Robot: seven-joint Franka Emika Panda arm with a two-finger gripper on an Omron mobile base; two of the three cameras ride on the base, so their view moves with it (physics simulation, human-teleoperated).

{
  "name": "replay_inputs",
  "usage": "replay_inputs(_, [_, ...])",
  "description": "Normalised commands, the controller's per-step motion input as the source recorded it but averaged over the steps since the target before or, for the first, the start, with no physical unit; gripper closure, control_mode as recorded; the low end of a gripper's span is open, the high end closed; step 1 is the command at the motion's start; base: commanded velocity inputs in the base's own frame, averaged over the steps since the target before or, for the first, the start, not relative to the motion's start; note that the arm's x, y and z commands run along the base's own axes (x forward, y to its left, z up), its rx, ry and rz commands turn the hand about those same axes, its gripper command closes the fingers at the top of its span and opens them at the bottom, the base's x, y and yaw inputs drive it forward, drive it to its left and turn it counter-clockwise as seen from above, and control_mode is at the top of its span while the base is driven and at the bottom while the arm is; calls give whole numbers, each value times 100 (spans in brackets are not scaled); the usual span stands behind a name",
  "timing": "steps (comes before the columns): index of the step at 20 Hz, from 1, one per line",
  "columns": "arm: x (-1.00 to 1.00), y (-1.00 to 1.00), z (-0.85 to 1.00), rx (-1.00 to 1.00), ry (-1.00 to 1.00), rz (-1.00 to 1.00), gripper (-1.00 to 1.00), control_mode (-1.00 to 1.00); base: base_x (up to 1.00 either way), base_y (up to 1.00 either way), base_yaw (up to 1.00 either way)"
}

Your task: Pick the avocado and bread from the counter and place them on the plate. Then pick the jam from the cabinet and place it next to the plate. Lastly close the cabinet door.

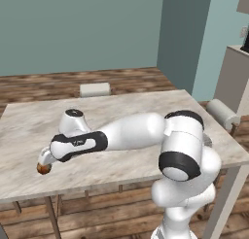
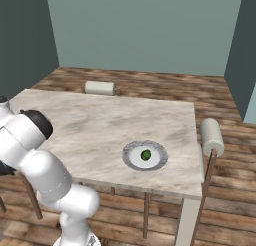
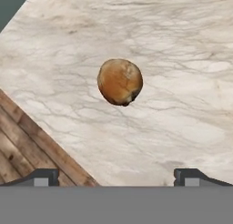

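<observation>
- A room with teal-grey walls and a plank wood floor (image 2: 150, 85) holds a broad slab counter (image 2: 100, 125) of pale beige-grey marble with streaky veining and a thick edge, standing on slim legs.
- The white robot arm (image 1: 131, 133) with dark joints reaches from the lower right of the left base view out to the left, low over the near left part of the counter.
- In the left base view the small round orange-brown bread (image 1: 44, 169) with a darker mottled crust lies on the marble close to the counter's near edge, directly under the arm's hand.
- In the hand view the same ball lies by itself on the marble in the upper middle, well above the gripper (image 3: 116, 175), with the counter's edge and the floor planks at lower left.
- The two dark finger tips stand far apart at the bottom of the hand view; the claw is released and grasps nothing, with bare marble between its tips.
- The round shallow white plate (image 2: 132, 160) with a raised rim sits on the counter's near right part in the right base view.
- The small dark green glossy oval avocado (image 2: 145, 154) rests on the plate, near its middle.
- Pale padded chair backs (image 2: 211, 134) show beside the counter's right edge and its far edge.
</observation>
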Motion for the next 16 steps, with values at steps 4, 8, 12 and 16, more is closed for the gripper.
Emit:
replay_inputs(4, [8,23,-4,0,0,0,-100,-100,0,0,0])
replay_inputs(8, [7,17,-1,0,0,0,-100,-100,0,0,0])
replay_inputs(12, [11,15,-5,0,0,-4,-100,-100,0,0,0])
replay_inputs(16, [12,7,-11,0,0,-7,-100,-100,0,0,0])
